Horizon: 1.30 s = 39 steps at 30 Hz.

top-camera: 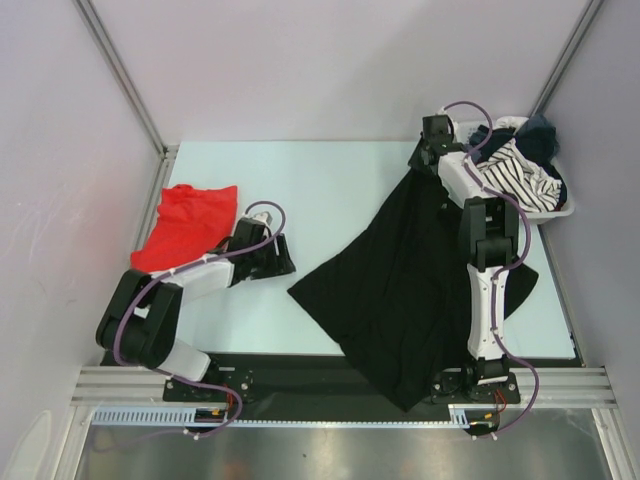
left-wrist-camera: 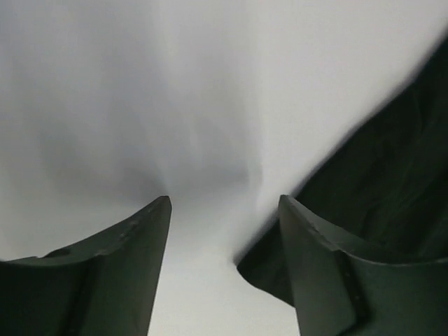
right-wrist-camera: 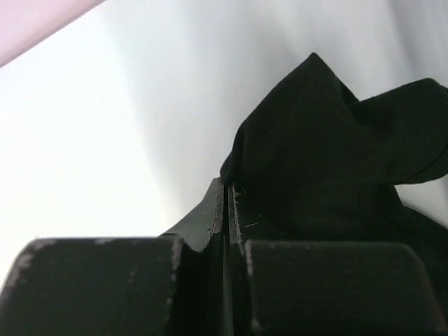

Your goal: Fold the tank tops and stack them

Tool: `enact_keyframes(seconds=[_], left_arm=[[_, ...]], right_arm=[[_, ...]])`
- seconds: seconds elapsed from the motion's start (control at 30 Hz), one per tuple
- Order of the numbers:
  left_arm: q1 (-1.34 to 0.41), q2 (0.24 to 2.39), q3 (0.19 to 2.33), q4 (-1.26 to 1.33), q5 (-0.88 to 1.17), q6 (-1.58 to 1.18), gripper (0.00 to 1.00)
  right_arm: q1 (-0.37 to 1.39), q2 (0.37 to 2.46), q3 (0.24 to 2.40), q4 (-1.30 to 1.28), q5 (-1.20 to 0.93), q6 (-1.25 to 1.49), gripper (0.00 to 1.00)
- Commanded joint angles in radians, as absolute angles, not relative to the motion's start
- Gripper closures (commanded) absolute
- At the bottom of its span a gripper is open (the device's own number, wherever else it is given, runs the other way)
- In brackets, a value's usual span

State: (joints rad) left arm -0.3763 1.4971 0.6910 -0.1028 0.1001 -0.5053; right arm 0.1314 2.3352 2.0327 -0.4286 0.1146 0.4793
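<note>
Room: plain lilac walls with metal corner posts, closing in the work area on three sides.
Counter: pale, almost white top; both arm bases sit at its near edge.
Red tank top: far left of the counter, lying folded flat in a roughly four-sided shape. In the top view the left arm crosses its near edge.
Black tank top: right half of the counter. It rises to a peak at its far corner and fans out wide toward the near edge, where its lowest tip lies over the dark front rail.
Right pincer: clenched, jaws pressed together, grasping black fabric at the tips. It sits at the peak, near the basket.
Left pincer: released, jaws apart, with bare counter between them. The black top's left edge lies just beside the finger on the right of the wrist view.
Basket: white, at the far right corner, holding striped and dark clothes.
</note>
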Motion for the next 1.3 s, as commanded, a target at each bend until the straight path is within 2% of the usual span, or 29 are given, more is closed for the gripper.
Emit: enact_keyframes(seconds=[0.0, 0.07, 0.17, 0.23, 0.27, 0.4, 0.47, 0.5, 0.53, 0.57, 0.83, 1.1, 1.27], left_arm=[[-0.39, 1.463, 0.629, -0.103, 0.178, -0.474, 0.29], [-0.411, 1.454, 0.621, -0.097, 0.201, -0.468, 0.26], [-0.448, 1.469, 0.626, -0.112, 0.222, -0.453, 0.27], [-0.462, 1.485, 0.634, -0.127, 0.218, -0.451, 0.32], [-0.469, 1.494, 0.635, -0.13, 0.219, -0.453, 0.38], [-0.5, 1.531, 0.638, -0.144, 0.244, -0.453, 0.46], [-0.512, 1.532, 0.634, -0.16, 0.221, -0.457, 0.53], [-0.512, 1.532, 0.63, -0.16, 0.216, -0.457, 0.62], [-0.512, 1.534, 0.63, -0.161, 0.2, -0.459, 0.88], [-0.512, 1.539, 0.634, -0.163, 0.193, -0.46, 1.0], [-0.486, 1.525, 0.692, -0.202, 0.101, -0.479, 1.0], [-0.361, 1.407, 0.7, -0.23, 0.026, -0.494, 1.0], [-0.276, 1.405, 0.724, -0.224, 0.003, -0.5, 1.0]], right_arm=[[0.123, 2.3, 2.014, -0.416, 0.103, 0.491, 1.0], [0.117, 2.283, 1.974, -0.4, 0.103, 0.491, 1.0], [0.107, 2.26, 1.922, -0.377, 0.1, 0.492, 1.0], [0.103, 2.255, 1.907, -0.374, 0.094, 0.492, 1.0], [0.101, 2.255, 1.904, -0.373, 0.094, 0.492, 1.0], [0.1, 2.252, 1.902, -0.376, 0.091, 0.491, 1.0], [0.101, 2.252, 1.904, -0.374, 0.089, 0.492, 1.0], [0.101, 2.25, 1.904, -0.374, 0.087, 0.492, 1.0], [0.101, 2.252, 1.904, -0.374, 0.087, 0.494, 1.0], [0.101, 2.25, 1.904, -0.374, 0.089, 0.494, 1.0], [0.1, 2.261, 1.908, -0.351, 0.074, 0.506, 1.0], [0.084, 2.253, 1.905, -0.292, 0.029, 0.546, 1.0], [0.087, 2.272, 1.914, -0.226, -0.039, 0.593, 1.0]])
